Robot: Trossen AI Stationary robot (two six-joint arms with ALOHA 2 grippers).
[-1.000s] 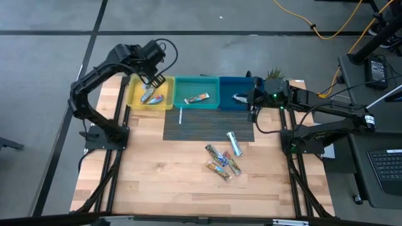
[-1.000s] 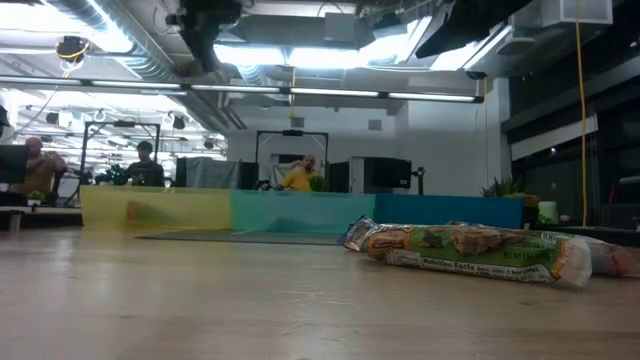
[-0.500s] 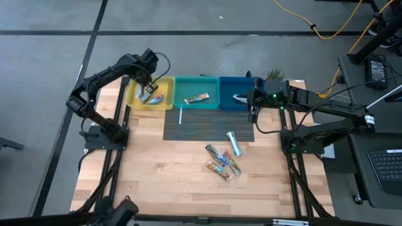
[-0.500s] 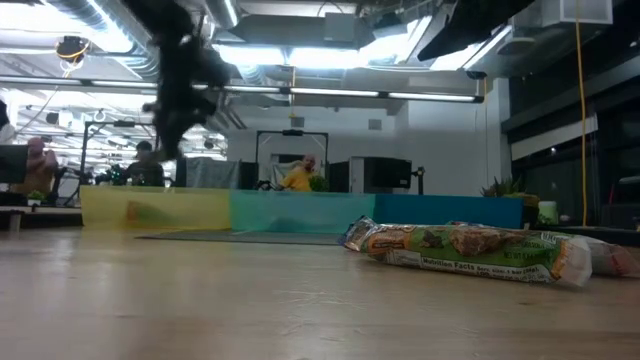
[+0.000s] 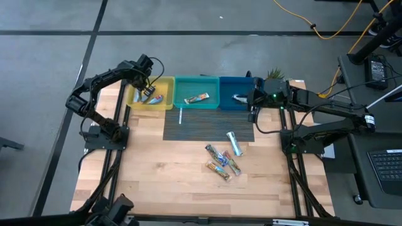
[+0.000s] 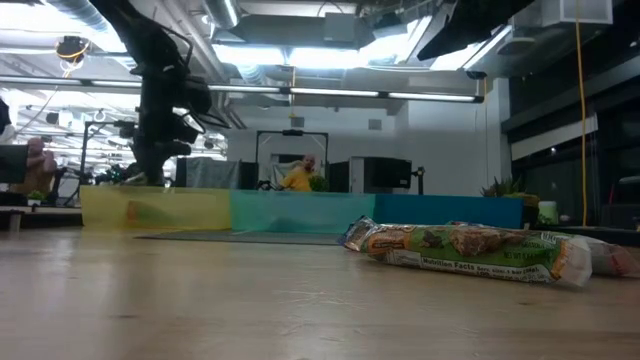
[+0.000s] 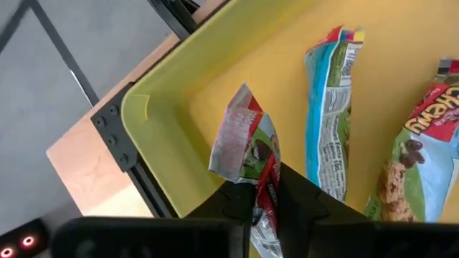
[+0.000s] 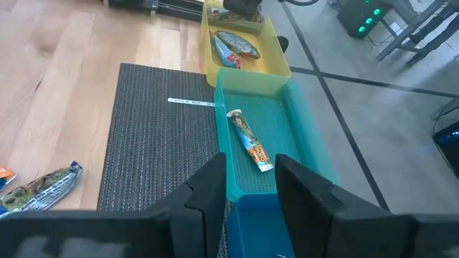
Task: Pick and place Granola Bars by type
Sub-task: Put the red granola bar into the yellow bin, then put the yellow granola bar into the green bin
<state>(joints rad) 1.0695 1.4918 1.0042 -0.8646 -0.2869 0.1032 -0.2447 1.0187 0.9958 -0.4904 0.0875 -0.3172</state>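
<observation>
Three bins [image 5: 196, 93] line the wooden table [image 5: 169, 172]; left fingers [image 7: 265, 197] pinch a granola bar [image 7: 247, 147], right fingers [image 8: 247, 183] apart.

I'm working in a robotics lab or open workshop. Past the wooden tabletop [image 5: 163, 169] I see exposed ceiling ducts [image 6: 120, 45] and strip lights [image 6: 330, 93], people [image 6: 145, 165] seated at distant benches, a grey concrete floor [image 5: 207, 19] crossed by yellow cables [image 5: 326, 28], and a keyboard [image 5: 384, 164] beside the rig.
</observation>
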